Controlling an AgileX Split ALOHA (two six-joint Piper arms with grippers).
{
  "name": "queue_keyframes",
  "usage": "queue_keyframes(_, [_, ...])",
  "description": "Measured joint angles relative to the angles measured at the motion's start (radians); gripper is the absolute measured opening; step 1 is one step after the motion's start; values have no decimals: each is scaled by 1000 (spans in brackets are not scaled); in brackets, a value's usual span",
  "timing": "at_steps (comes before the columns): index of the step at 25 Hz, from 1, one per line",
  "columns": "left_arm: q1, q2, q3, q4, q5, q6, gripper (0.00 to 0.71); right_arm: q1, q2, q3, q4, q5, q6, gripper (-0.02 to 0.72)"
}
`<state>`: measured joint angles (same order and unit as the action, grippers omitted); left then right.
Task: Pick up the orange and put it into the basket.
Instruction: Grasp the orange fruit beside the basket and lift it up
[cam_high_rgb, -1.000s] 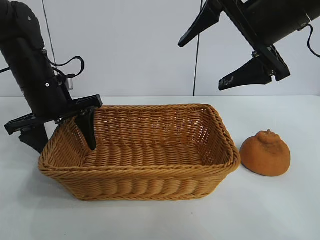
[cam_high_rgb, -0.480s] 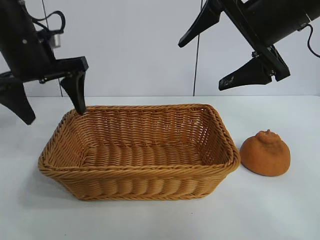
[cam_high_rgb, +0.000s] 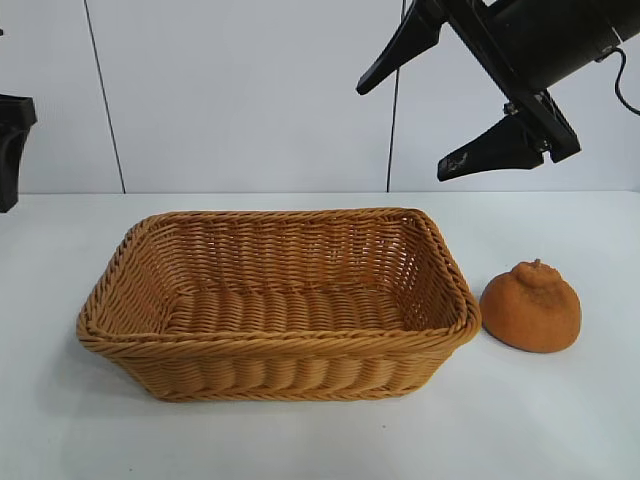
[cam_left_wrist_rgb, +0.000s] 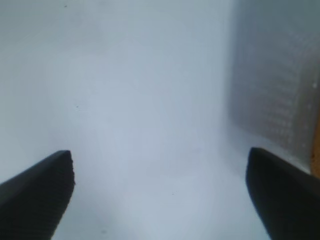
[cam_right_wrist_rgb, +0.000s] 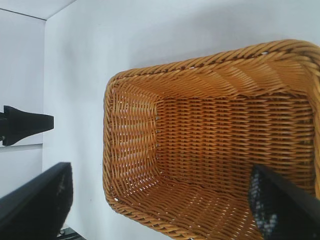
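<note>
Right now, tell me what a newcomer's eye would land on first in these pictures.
The big woven basket fills the middle of the white table, with nothing in it. The bumpy orange sits on the table just off the basket's right end, untouched. Above it hangs the right gripper, jaws wide open; the left gripper is only just in view at the far left edge.

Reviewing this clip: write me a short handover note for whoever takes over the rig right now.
Left hand: open, empty, off at the exterior view's left edge, clear of the basket.
Right hand: open, empty, raised above the basket's right end.
Orange: on the table just right of the basket, untouched.
Basket: empty.
Done: nothing yet.
Left: grasp the orange, likely with the nearer right hand, lift it and drop it into the basket.
</note>
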<state>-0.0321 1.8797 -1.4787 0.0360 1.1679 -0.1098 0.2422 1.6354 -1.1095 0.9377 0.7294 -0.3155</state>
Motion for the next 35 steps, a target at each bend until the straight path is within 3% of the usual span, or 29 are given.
queue_keyframes(7, [3,-60,0,-26,42,22,651,0,0,0,0,0,0,652])
queue_keyframes(13, [3,-205,44,-36,43,35,651,0,0,0,0,0,0,652])
queue_keyframes(29, [3,-903,589,-36,47,60,651,0,0,0,0,1,0,652])
queue_keyframes(35, [3,-1145,758,-36,-17,63,651,0,0,0,0,1,0,652])
